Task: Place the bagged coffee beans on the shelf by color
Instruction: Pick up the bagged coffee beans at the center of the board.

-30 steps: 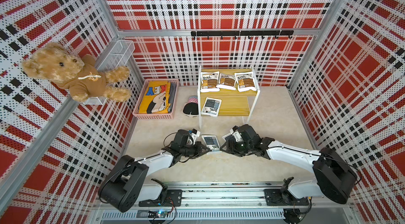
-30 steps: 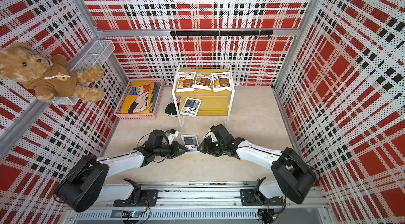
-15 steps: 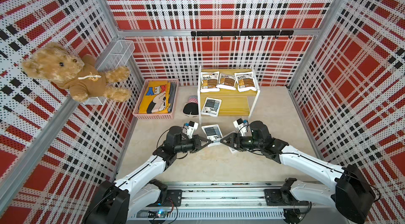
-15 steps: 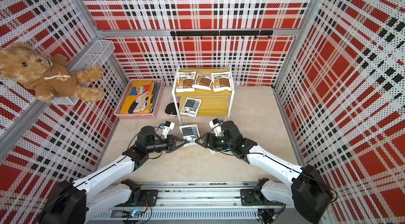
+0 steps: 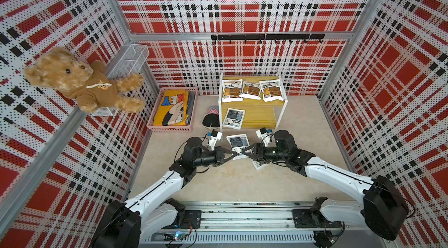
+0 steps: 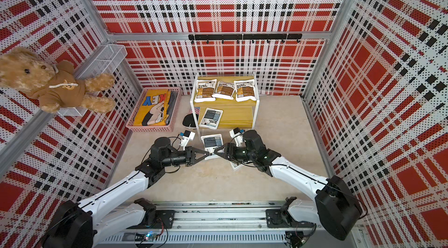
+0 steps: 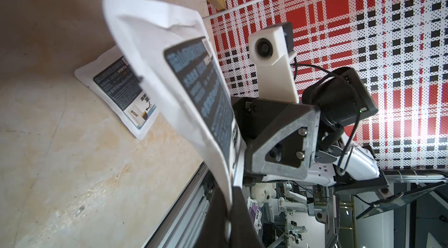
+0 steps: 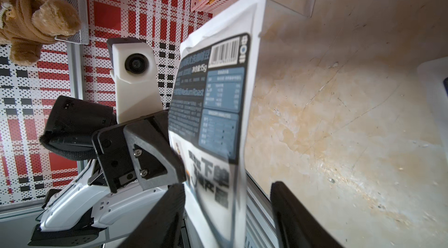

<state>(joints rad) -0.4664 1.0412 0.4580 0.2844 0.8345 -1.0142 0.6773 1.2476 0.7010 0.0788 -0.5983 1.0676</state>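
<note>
Grey pouch held between two grippers below a part-filled shelf

In both top views the shelf stands just above frame centre. Three brown-panel pouches lie side by side on its upper board, and a shelved grey pouch lies at the left of the lower board. Left of the shelf, the pink basket contains a folded yellow cloth. Below the shelf, the left gripper is clamped tight on the lower edge of the held grey pouch, which is clear of the desk. The right gripper is spread, its fingers either side of that pouch, one of them clear of it. A loose grey pouch lies flat on the desk beneath.
</note>
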